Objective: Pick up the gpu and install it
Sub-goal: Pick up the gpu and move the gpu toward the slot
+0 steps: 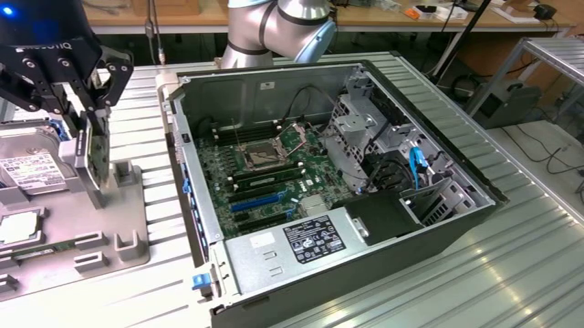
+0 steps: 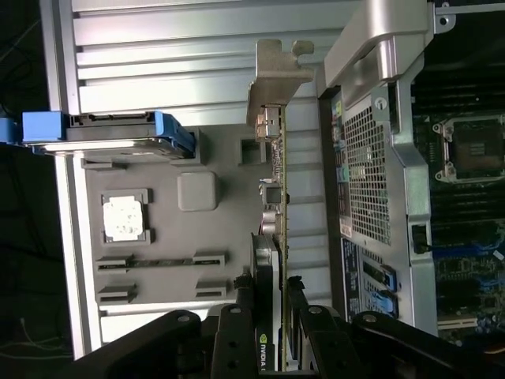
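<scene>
The gpu (image 1: 89, 164), upright, is clamped in the tool (image 1: 84, 113) at the grey tray (image 1: 128, 225), to the exterior view's left of the computer case (image 1: 228, 85).

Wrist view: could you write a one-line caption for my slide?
Fingers grip the gpu edge-on over the grey tray, beside the open computer case.

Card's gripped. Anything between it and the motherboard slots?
Yes: the case wall stands between the gpu, held by the gripper over the gray tray, and the blue slot. Nothing visible covers the slot.
</scene>
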`<act>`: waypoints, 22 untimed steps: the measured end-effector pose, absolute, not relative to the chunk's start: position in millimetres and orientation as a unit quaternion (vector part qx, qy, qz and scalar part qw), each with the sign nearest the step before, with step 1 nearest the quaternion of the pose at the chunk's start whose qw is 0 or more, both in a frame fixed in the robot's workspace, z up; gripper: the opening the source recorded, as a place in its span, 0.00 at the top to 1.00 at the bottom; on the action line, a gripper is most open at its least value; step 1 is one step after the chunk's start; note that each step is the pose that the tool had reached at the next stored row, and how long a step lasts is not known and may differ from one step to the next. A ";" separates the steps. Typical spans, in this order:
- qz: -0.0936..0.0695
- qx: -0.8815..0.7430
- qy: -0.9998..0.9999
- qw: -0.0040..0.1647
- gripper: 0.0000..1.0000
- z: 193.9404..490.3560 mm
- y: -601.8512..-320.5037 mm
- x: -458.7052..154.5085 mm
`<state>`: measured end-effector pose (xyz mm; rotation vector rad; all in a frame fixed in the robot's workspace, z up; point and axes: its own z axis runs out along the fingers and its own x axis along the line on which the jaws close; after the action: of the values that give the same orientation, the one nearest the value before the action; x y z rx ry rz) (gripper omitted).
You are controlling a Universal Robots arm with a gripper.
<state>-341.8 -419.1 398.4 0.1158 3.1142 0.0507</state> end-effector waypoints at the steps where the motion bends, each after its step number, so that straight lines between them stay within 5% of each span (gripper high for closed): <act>1: 0.016 0.037 0.999 0.012 0.73 399.5 -419.0 -341.8; 22: 0.005 0.037 0.999 0.013 0.73 433.2 -415.2 -342.8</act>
<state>-342.8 -415.2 433.2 0.1153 3.1136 0.0141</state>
